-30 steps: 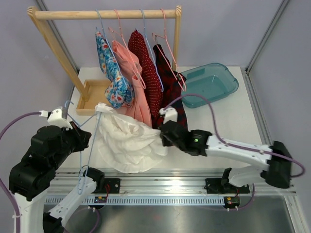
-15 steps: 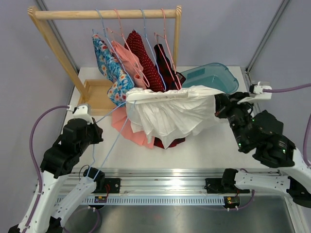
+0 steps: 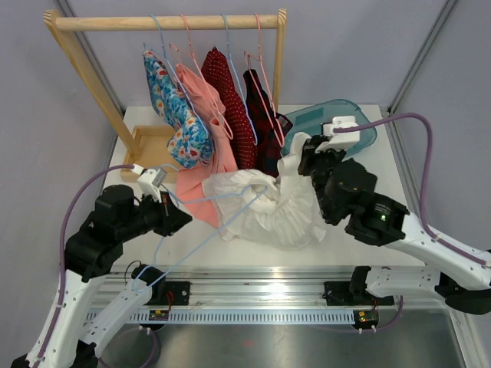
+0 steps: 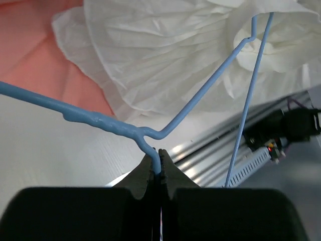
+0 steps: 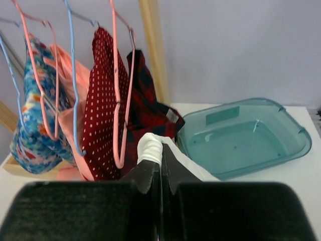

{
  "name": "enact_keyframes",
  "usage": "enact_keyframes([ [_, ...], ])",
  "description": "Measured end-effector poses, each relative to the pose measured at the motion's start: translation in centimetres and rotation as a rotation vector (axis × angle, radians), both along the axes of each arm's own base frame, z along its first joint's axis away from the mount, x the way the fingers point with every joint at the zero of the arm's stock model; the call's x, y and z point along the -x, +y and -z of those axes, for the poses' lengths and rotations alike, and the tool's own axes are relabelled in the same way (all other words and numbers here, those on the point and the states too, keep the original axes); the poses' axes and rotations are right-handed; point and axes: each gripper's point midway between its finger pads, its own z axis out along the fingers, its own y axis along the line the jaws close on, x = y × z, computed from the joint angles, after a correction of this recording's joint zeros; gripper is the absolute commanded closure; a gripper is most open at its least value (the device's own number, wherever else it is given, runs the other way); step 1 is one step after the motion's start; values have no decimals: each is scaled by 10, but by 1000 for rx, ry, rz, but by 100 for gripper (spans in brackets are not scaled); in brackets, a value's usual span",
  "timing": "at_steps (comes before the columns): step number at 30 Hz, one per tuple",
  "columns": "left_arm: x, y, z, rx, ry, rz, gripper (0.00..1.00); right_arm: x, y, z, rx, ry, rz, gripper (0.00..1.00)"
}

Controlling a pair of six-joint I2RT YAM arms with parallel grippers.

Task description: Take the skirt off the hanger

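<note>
The left gripper (image 4: 160, 156) is clamping the hanger (image 4: 105, 122). The right gripper (image 5: 160, 153), at 3 o'clock, is clamping the skirt (image 3: 284, 216). The hanger's far end is seemingly sitting inside it, so removal is unfinished.

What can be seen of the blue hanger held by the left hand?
The blue hanger is thin light-blue wire, seemingly coated, with a thicker twisted stretch near its neck. The left hand is shut on it just beside that twist. From the grip one arm slants up into the folds of the white skirt, which drapes over it; another straight stretch runs back down out of the cloth. Its hook can be made out only in part.
</note>
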Motion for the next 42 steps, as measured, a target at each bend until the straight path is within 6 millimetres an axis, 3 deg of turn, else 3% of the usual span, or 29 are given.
enact_keyframes([
  [4, 26, -23, 17, 55, 92, 175, 100, -8, 21, 50, 79, 78, -1, 100],
  [6, 41, -31, 16, 101, 106, 248, 100, -14, 16, 75, 127, 125, 31, 100],
  [9, 63, -41, -5, 189, 54, 363, 100, -31, -13, 93, 127, 182, 132, 100],
  [13, 88, -39, -36, 250, -70, 438, 100, -44, -74, 98, 71, 226, 313, 100],
  [17, 70, -23, -43, 189, -126, 288, 100, -39, -107, 68, 12, 179, 380, 100],
  [20, 46, 1, -25, 89, -111, 91, 100, -46, -127, 20, -29, 108, 436, 100],
  [22, 28, 25, -11, -2, -93, -74, 100, -62, -134, -20, -56, 70, 455, 100],
  [26, 13, 67, 7, -147, -70, -302, 100, -102, -142, -74, -104, -1, 455, 100],
  [30, 10, 101, 4, -240, -90, -457, 100, -150, -142, -93, -90, -4, 439, 100],
  [35, 4, 127, -18, -313, -122, -590, 100, -208, -133, -138, -135, -122, 408, 100],
  [38, -6, 134, -25, -362, -112, -637, 100, -230, -134, -138, -129, -153, 410, 100],
  [42, -18, 138, -30, -430, -93, -667, 100, -257, -150, -115, -120, -150, 441, 100],
])
